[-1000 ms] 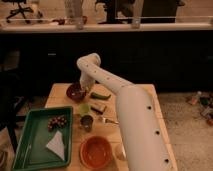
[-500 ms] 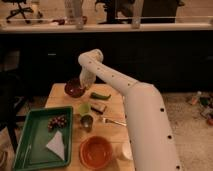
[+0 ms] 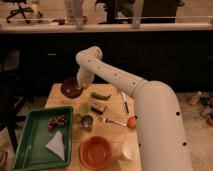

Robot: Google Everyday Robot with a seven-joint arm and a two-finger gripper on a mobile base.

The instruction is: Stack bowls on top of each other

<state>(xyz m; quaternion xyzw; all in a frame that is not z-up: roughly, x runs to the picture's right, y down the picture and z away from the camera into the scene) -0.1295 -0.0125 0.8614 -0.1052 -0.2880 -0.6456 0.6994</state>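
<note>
While its jaws stood closed, the white arm's two-finger gripper (image 3: 81,84) hung at the right rim of the small glossy dark maroon bowl (image 3: 70,88) above the wooden table's (image 3: 112,134) far left corner; a grip on that rim held it up. The wide shallow orange bowl (image 3: 95,151) sat well apart at the near edge, beside a green plastic tray (image 3: 30,150)

White arm (image 3: 150,107) stretched forward, elbow bent, claw (image 3: 78,84) closed, pointing down.
</note>
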